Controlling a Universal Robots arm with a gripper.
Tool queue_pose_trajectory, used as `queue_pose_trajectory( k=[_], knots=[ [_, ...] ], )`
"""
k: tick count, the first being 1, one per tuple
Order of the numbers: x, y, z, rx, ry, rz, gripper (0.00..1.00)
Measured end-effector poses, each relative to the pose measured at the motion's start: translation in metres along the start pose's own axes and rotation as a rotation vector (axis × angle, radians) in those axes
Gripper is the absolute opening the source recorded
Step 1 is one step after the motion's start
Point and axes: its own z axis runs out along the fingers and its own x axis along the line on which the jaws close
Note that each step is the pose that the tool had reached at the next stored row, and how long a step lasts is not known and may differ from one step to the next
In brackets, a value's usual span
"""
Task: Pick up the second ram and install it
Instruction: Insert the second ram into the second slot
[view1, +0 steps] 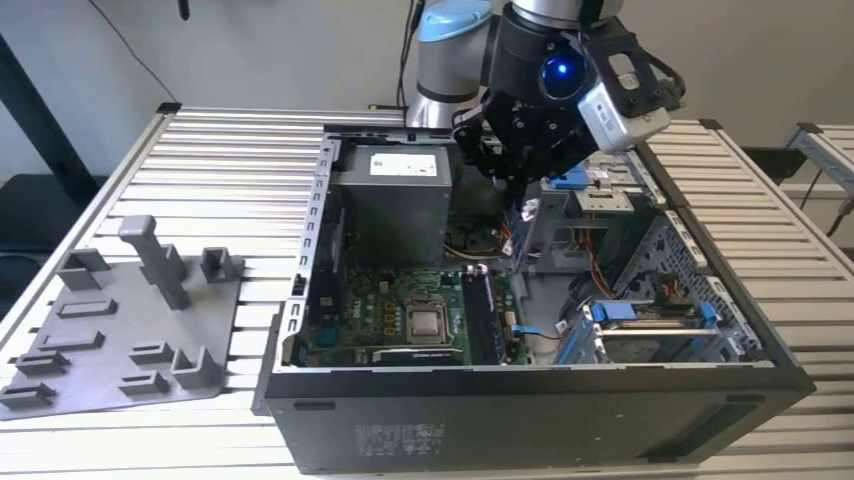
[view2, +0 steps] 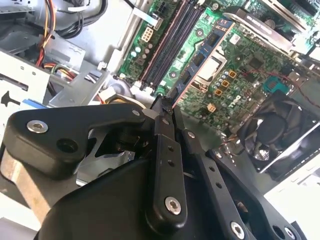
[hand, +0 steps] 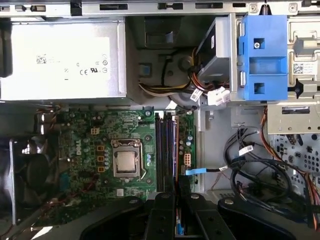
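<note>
My gripper (view1: 514, 178) hangs over the open computer case (view1: 534, 390), above the back of the motherboard. In both wrist views the black fingers (view2: 165, 150) are pressed together on the second ram (hand: 180, 189), seen edge-on in the first and with its blue face and black chips showing in the second, most of its length reaching out past the fingertips (view2: 168, 96). The black memory slots (hand: 166, 150) run beside the processor socket (hand: 125, 161). They lie below and ahead of the held stick, apart from it. I cannot tell whether a stick sits in any slot.
A grey power supply (hand: 60, 60) fills the case's back corner, with a blue drive bracket (hand: 262, 55) and loose cables (hand: 255, 170) on the other side. A fan (hand: 30, 170) sits by the board. A grey holder tray (view1: 120, 330) with a tall post (view1: 160, 255) lies at the exterior view's left.
</note>
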Motion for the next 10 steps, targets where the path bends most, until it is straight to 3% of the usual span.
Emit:
queue_pose_trajectory(
  k=[5, 10],
  knots=[
    [0.0000, 0.0001, 0.0003, -0.0001, -0.0002, 0.003, 0.14],
    [-0.0010, 0.0001, 0.0019, 0.0006, -0.0015, 0.038, 0.14]
  ],
)
